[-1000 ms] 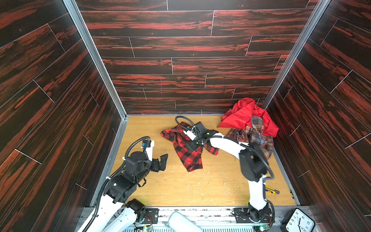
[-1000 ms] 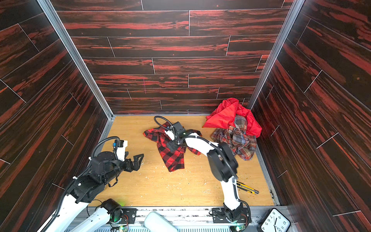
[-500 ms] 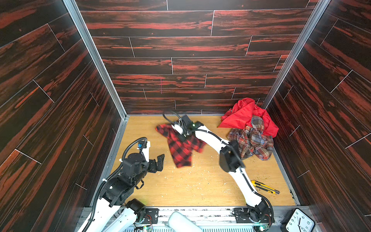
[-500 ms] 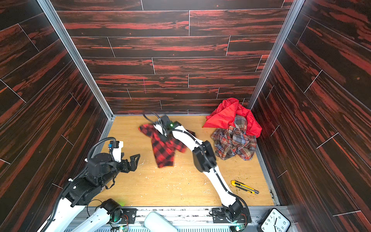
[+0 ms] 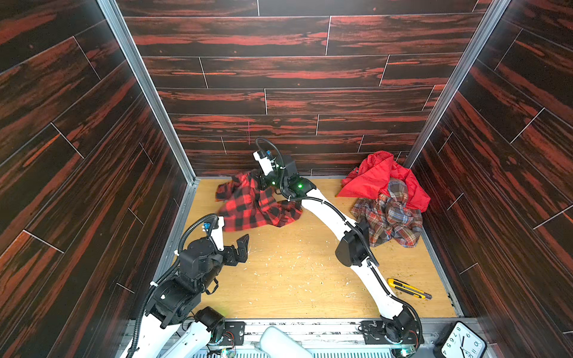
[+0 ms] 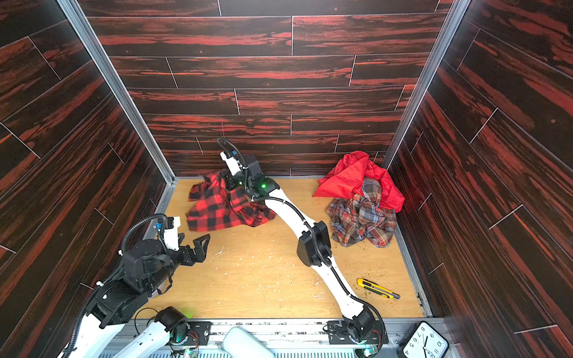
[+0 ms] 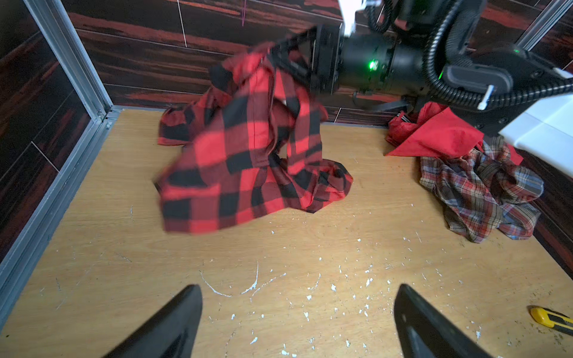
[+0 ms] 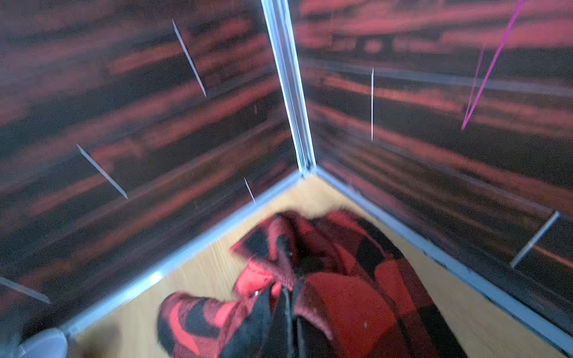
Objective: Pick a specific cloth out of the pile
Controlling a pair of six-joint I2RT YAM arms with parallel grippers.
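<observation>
- Jaws of the left gripper (image 7: 298, 288) stand wide apart and empty, over the bare floor (image 5: 294, 272) at near left.
- Right gripper (image 7: 280, 57), at far left-centre, is clamped on the cloth (image 5: 248, 207); its top is lifted and its lower part touches the floor.
- Pile (image 5: 384, 201) sits far right, well apart from the cloth. The picking-out looks done; setting down likely remains.
- No container shows.

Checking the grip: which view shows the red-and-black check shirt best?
Left wrist view: the shirt hangs from the shut right gripper, hem on the floor. Both top views show it smaller, grip hidden; right wrist view, only blurred folds.
</observation>
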